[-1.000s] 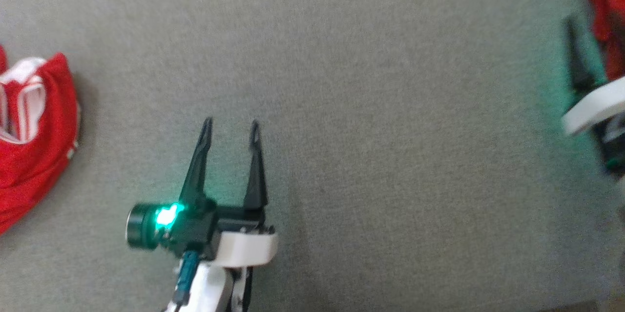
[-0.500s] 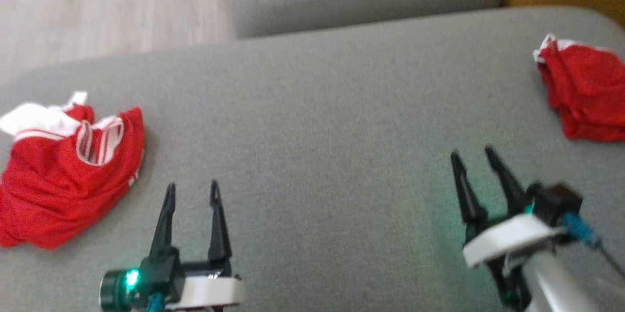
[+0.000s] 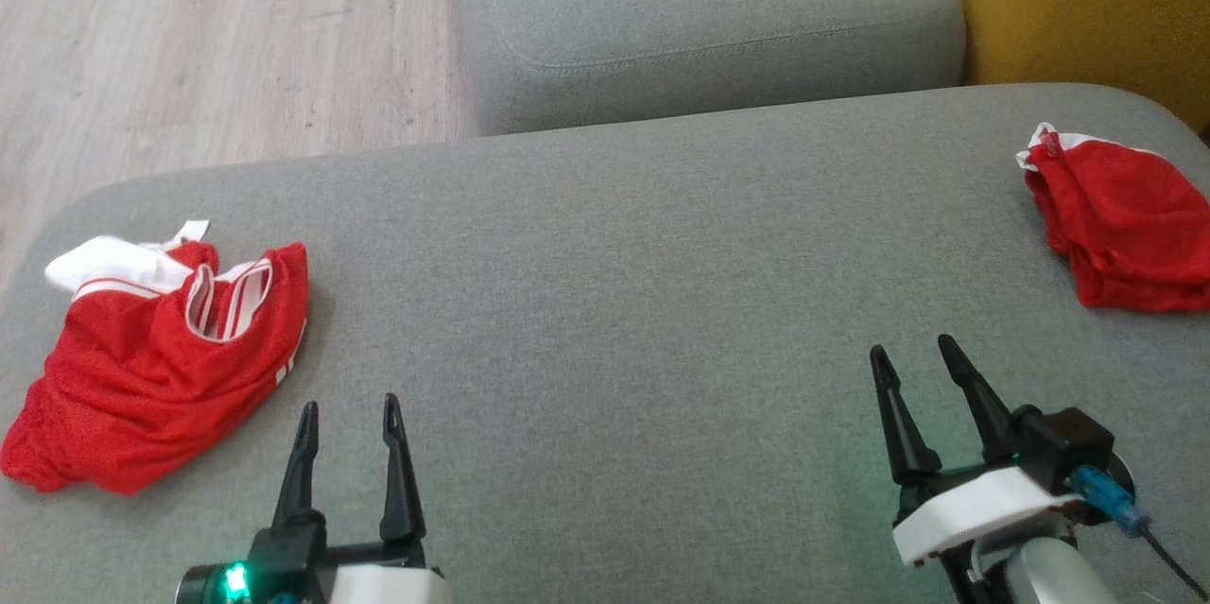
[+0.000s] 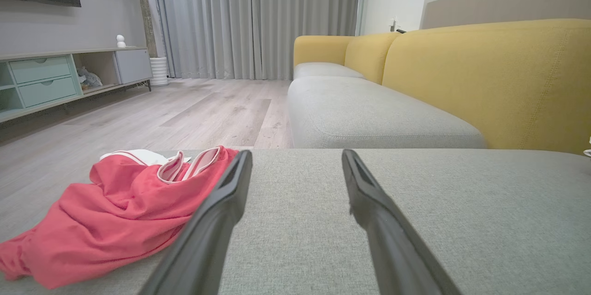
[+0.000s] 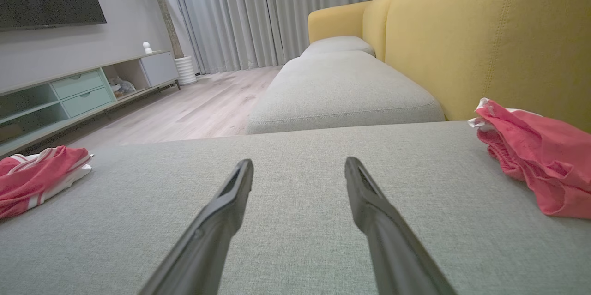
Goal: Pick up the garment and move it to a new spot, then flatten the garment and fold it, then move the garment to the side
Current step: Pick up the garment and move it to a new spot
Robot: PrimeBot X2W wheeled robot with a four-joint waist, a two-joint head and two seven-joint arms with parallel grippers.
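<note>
Both pincers hover low over the grey woven fabric sofa seat [image 3: 614,283], fingers pointing forward. The left pincer [image 3: 349,402] stands spread with nothing between its long dark fingers. The right pincer [image 3: 912,346] is spread likewise and holds nothing.

The crumpled red mesh garment with white striped trim [image 3: 156,368] lies on the seat to the left of the left pincer. It sits level with the fingertips and reaches a little ahead of them. Its nearest edge is just beside the left finger; the head view shows them apart. Its long axis runs on a slant, from a near corner far out to the left of the pincer to the white-edged collar opening ahead and closer in.

A folded red cloth bundle with a white edge [image 3: 1125,235] lies ahead and to the right of the right pincer, well apart from it. We judge that bundle finished and the crumpled garment the one to pick up. The left pincer is much the nearer; the right one stands well apart across bare seat. The coming move calls for a leftward swing of the left pincer, fingers set across the slant near the collar end.
</note>
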